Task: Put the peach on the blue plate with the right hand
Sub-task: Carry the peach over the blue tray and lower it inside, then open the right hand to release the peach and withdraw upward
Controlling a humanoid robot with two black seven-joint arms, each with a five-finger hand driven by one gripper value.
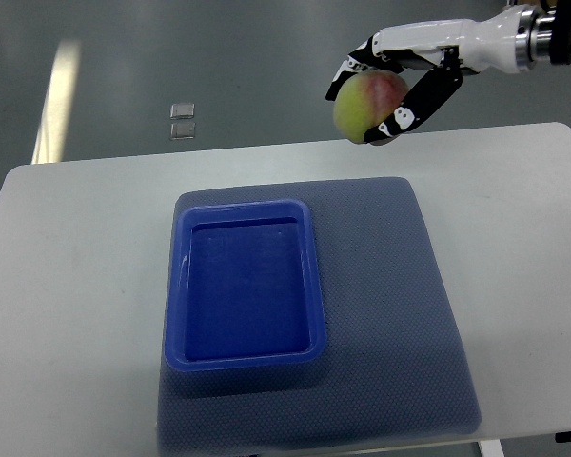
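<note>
My right hand (pixel 392 86) is clamped around the peach (pixel 366 103), above the table's (pixel 67 286) far edge. I see the blue plate (pixel 176 286) empty on the mat (pixel 390 314), well apart.

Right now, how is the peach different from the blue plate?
The peach is round, green-yellow with a red blush; the blue plate is rectangular and all blue. The peach is held up by the right hand; the plate lies on the grey mat. The peach looks smaller.
</note>
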